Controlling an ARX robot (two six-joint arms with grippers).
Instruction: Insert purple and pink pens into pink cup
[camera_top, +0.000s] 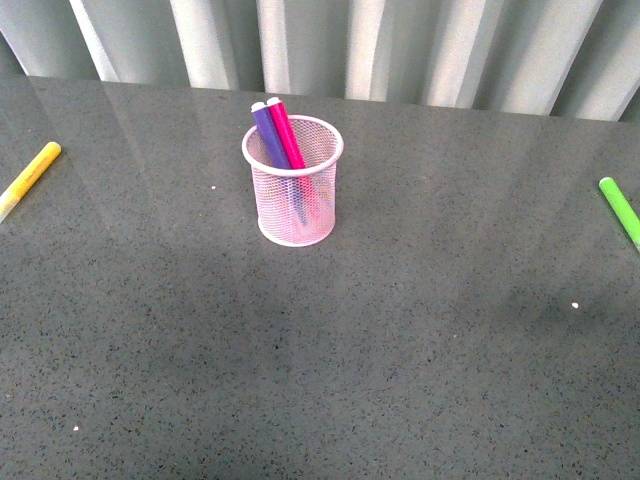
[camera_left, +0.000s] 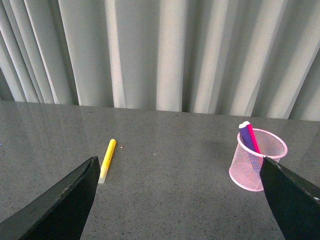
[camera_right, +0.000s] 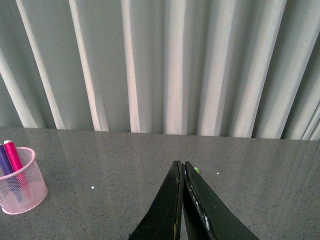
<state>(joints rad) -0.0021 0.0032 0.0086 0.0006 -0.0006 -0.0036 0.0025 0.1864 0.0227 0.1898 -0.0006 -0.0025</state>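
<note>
Pens, purple (camera_top: 268, 133) and pink (camera_top: 285, 132), already stand inside the pink cup (camera_top: 293, 205) mid-surface; nothing seems left. My left tool (camera_left: 180, 200) gapes wide, my right tool (camera_right: 182, 200) is closed, empty.

The place looked like a staged test bench in a lab or studio, not a home or an office in use. A dark grey, speckled, stone-like table (camera_top: 330, 360) filled nearly the whole front view, glossy enough to carry pale reflections in its upper part. Across the top of every frame hung a plain grey-white pleated curtain (camera_top: 420, 45), closing off whatever lay behind it. The table carried only a few stationery items: a pink mesh cup (camera_top: 293, 190) holding two pens at upper centre, a yellow marker (camera_top: 30, 178) at the left edge and a green marker (camera_top: 620, 208) at the right edge.
</note>
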